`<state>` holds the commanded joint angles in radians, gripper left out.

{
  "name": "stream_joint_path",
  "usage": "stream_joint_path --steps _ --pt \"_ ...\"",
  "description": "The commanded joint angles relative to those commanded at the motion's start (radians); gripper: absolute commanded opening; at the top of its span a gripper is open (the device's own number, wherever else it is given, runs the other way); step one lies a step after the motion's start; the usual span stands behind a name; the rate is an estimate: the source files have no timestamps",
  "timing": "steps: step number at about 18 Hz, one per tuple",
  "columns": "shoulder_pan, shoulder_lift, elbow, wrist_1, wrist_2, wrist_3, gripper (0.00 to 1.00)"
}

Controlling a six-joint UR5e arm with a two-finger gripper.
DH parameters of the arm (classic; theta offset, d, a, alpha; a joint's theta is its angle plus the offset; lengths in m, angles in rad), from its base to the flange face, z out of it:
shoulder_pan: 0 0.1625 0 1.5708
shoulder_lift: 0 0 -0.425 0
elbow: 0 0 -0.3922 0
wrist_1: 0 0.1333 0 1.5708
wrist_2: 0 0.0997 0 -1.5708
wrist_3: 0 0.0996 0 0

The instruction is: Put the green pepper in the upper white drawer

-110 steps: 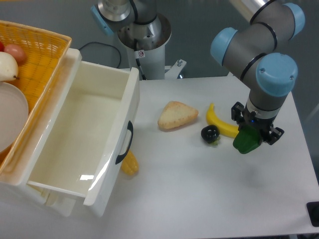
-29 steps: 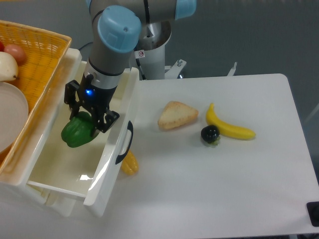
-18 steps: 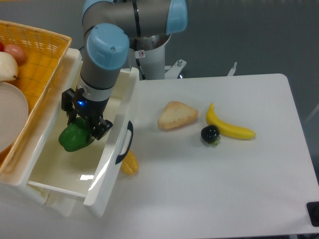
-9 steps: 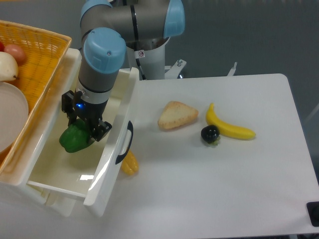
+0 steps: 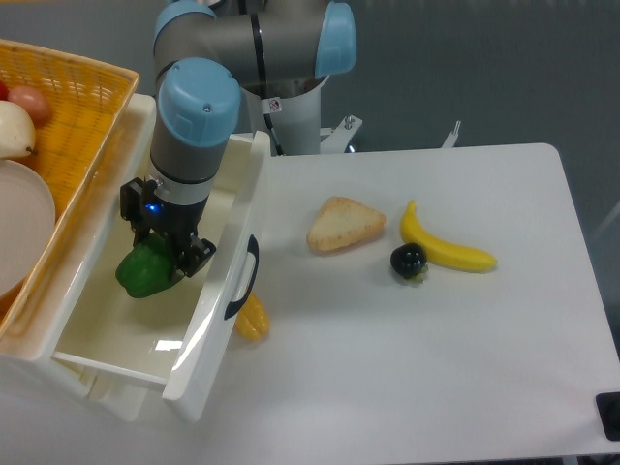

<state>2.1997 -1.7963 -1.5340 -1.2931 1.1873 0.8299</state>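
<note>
Held up at left by a white table (image 5: 465, 368): an open white drawer (image 5: 237, 223), handle facing right. Reached down into the drawer by the arm (image 5: 197, 102). Clamped on the pepper (image 5: 143, 272): the gripper (image 5: 160, 254). Hung directly beneath the fingers, the pepper, inside the walls and near the drawer floor; contact with the floor impossible to tell. Judged next: open straight above and lift clear. Left on the table: bread (image 5: 344, 225), banana (image 5: 444, 246), black fruit (image 5: 408, 260).
</note>
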Motion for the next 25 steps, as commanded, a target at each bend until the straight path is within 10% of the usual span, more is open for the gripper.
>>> stream_joint_path --steps 16,25 --pt "0.017 0.026 0.014 0.1 -0.005 -0.003 0.9" --pt "0.168 0.104 0.015 0.109 -0.009 -0.08 1.0"
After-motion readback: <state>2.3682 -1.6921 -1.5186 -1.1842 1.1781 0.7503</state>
